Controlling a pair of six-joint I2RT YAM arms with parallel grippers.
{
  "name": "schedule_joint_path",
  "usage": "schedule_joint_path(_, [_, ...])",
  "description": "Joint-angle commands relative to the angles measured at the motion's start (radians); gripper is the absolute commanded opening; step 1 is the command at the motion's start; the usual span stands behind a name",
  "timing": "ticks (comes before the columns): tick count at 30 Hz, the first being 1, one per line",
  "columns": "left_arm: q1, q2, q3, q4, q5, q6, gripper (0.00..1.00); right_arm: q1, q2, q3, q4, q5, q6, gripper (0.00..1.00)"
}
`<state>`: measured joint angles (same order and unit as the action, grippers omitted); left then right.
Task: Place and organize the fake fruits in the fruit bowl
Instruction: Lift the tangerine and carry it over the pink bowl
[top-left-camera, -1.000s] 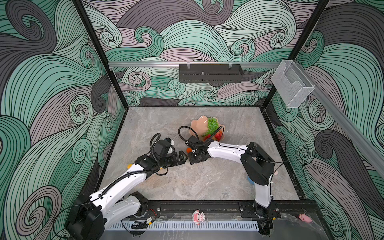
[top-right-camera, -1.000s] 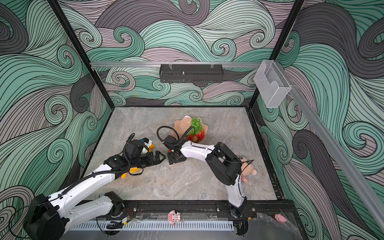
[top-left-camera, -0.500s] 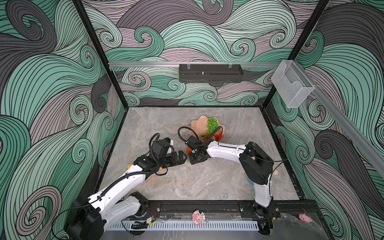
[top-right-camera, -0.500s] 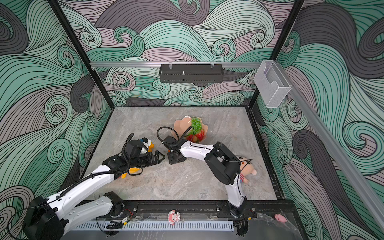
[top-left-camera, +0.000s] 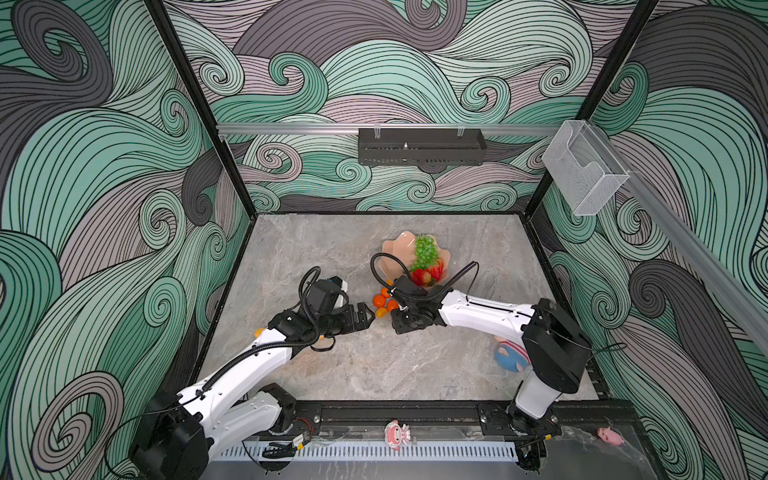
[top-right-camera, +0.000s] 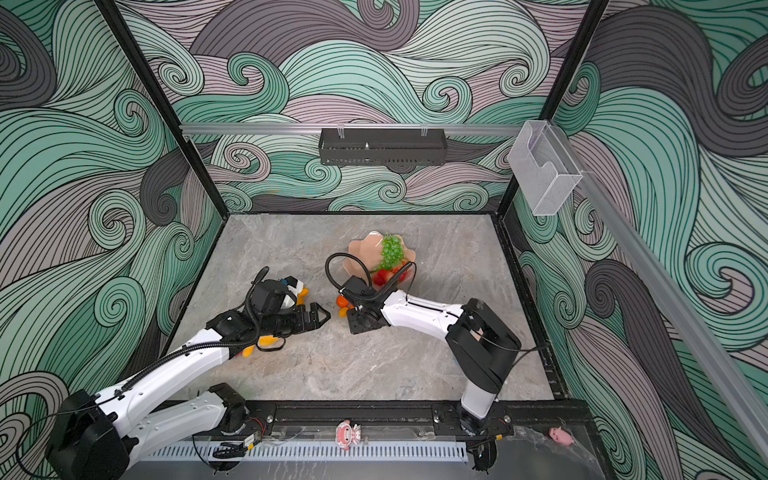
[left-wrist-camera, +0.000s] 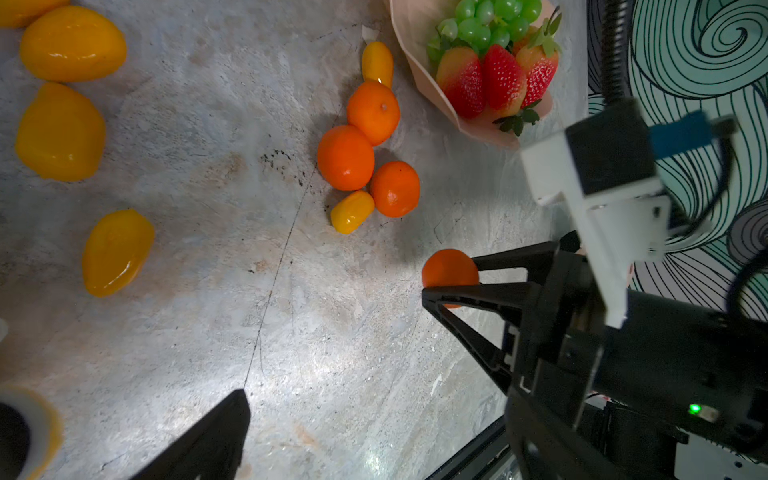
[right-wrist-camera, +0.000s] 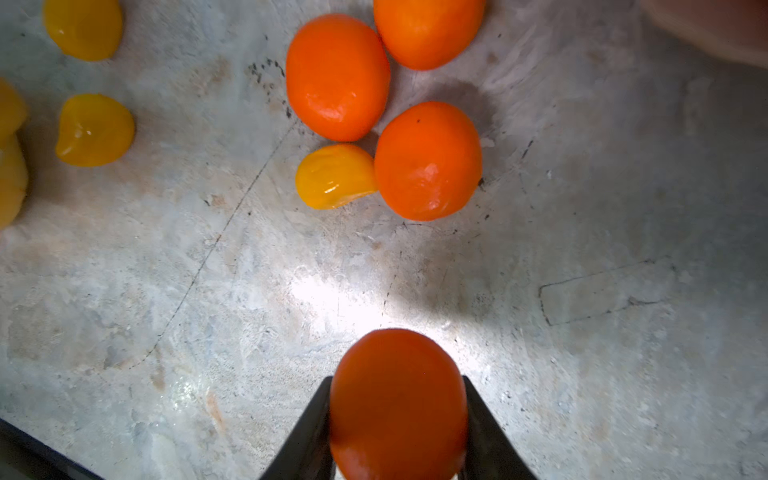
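The peach-pink fruit bowl (top-left-camera: 394, 250) (top-right-camera: 360, 249) (left-wrist-camera: 415, 29) holds a green grape bunch (top-left-camera: 424, 250) and red strawberries (top-left-camera: 429, 274) (left-wrist-camera: 498, 79). My right gripper (top-left-camera: 400, 321) (right-wrist-camera: 398, 415) is shut on an orange tangerine (right-wrist-camera: 398, 399) (left-wrist-camera: 449, 268), just in front of the bowl. Three more tangerines (left-wrist-camera: 345, 158) (top-left-camera: 380, 301) and two small kumquats (left-wrist-camera: 352, 211) lie on the table between the bowl and both grippers. My left gripper (top-left-camera: 366, 317) (top-right-camera: 321, 316) stands open and empty, facing the right one. Several more glossy yellow fruits (left-wrist-camera: 60, 131) lie beside it.
A plush doll with blue trousers (top-left-camera: 509, 356) lies by the right arm's elbow. Yellow fruits lie under the left forearm. Patterned walls enclose the marble table (top-left-camera: 374, 365), and a black rail (top-left-camera: 395, 411) runs along the front edge.
The right gripper's jaws have narrowed onto a tangerine. The right arm has visibly shifted; the left has not.
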<state>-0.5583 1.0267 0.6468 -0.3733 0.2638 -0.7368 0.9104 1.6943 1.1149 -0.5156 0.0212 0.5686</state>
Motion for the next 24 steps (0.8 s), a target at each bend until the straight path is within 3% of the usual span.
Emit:
schedule_joint_path(1, [0.006,0.01,0.049,0.003,0.017,0.005,0.99,-0.001,-0.045,-0.005,-0.011,0.031,0.008,0.34])
schedule_joint_path(13, [0.012,0.035,0.11,0.032,-0.052,0.029,0.99,-0.082,-0.112,0.063,-0.057,0.018,-0.039,0.31])
schedule_joint_path(24, [0.053,0.089,0.157,0.06,-0.034,0.036,0.99,-0.167,-0.083,0.164,-0.083,-0.016,-0.097,0.31])
